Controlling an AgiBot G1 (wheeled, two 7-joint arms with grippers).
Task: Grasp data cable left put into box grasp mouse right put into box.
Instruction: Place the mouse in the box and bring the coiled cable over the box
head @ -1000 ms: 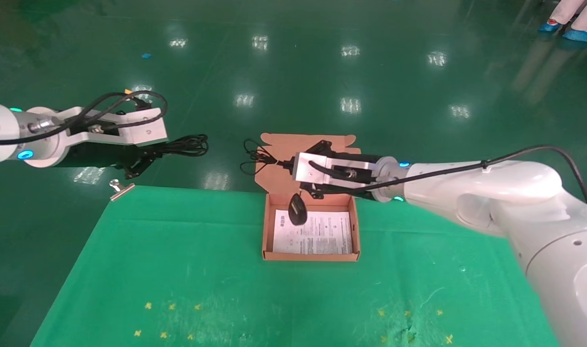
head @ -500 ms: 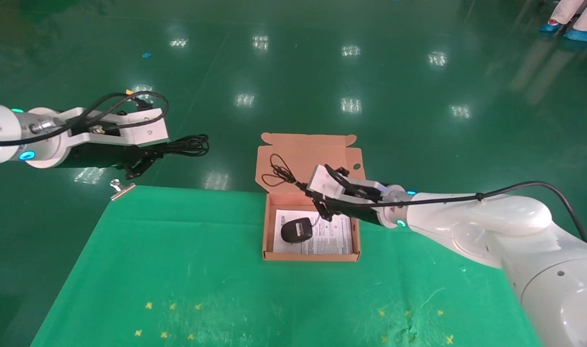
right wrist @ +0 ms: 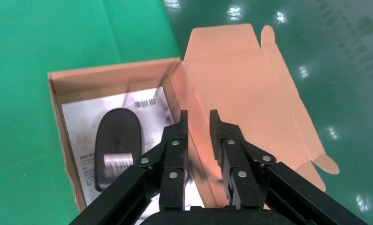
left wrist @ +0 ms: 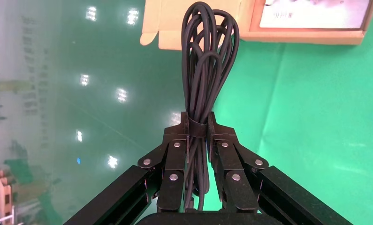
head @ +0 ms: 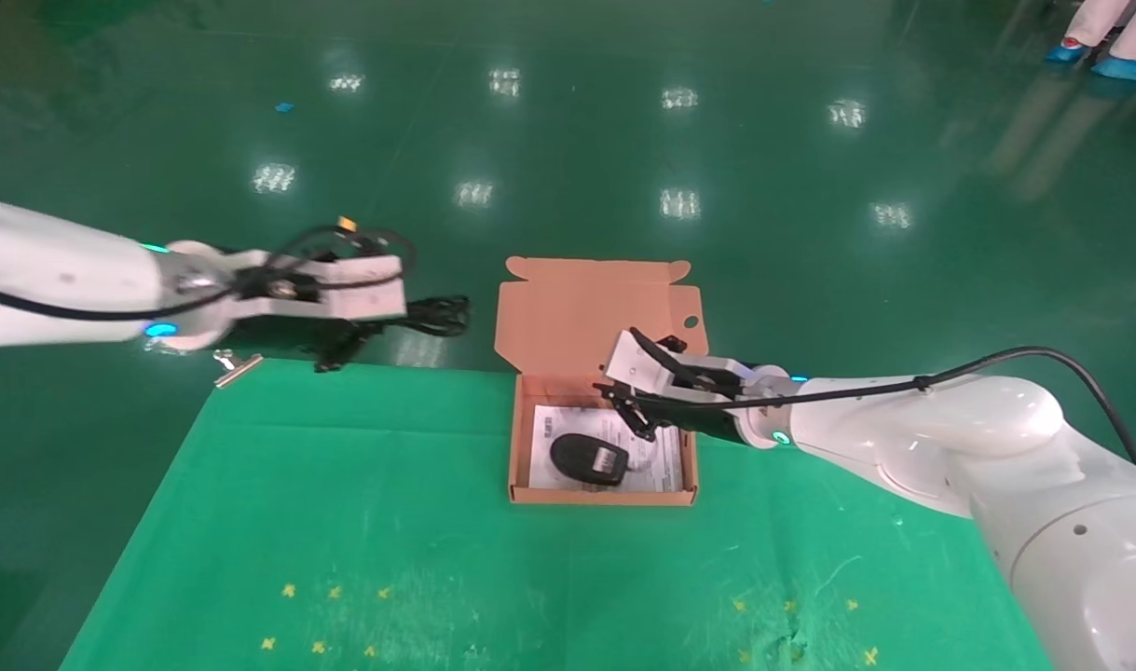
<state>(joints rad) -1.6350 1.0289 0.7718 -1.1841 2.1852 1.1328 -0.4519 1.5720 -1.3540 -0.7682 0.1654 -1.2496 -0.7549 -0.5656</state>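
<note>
Head view, going left to right: the left hand (head: 362, 326) hangs in the air off the far left corner of the green worktop (head: 362, 522), beyond its far edge and above the glossy green floor (head: 568, 140). A small metal clip (head: 235, 366) sits on the worktop corner just below that arm. The left hand is clamped on the data cable (head: 437, 317), whose black loops stick out past its tips toward the box. In the left wrist view the two fingers (left wrist: 175, 157) squeeze the bundled data cable (left wrist: 207, 70) at its banded waist, and the loops fan out ahead of the hand toward the box's flap.

Further right, the box (head: 521, 447) rests open at the far edge of the worktop, its hinged flap (head: 586, 308) standing up behind it. The mouse (head: 588, 458) lies inside on the white printed sheet (head: 656, 466), label patch up, just below and to the left of the right hand.

The right hand (head: 629, 403) hovers over the box's far right part, its arm reaching in from the right. In the right wrist view the right hand's fingers (right wrist: 177, 150) stand parted with nothing between them, and the mouse (right wrist: 116, 145) lies apart from them in the box (right wrist: 57, 117).
</note>
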